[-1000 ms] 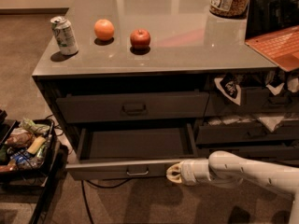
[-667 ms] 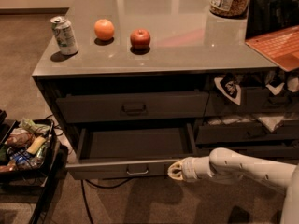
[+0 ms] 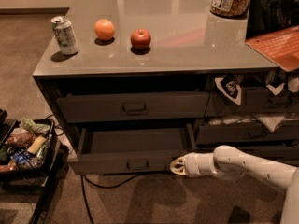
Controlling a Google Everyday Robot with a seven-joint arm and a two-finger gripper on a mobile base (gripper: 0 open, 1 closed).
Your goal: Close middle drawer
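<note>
A: Where is the middle drawer lying?
B: It is standing pulled out, its front's right end meeting the hand (apart or together: cannot tell).
A: Around it?
B: Apple and orange are resting on the counter above.

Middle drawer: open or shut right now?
Open. The middle drawer sticks out past the drawer above, its tray floor exposed. The gripper sits at the right end of its front panel.

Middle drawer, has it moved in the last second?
Yes. The middle drawer has slid slightly in, its front nearer the upper drawer; the hand is at its front's right end.
</note>
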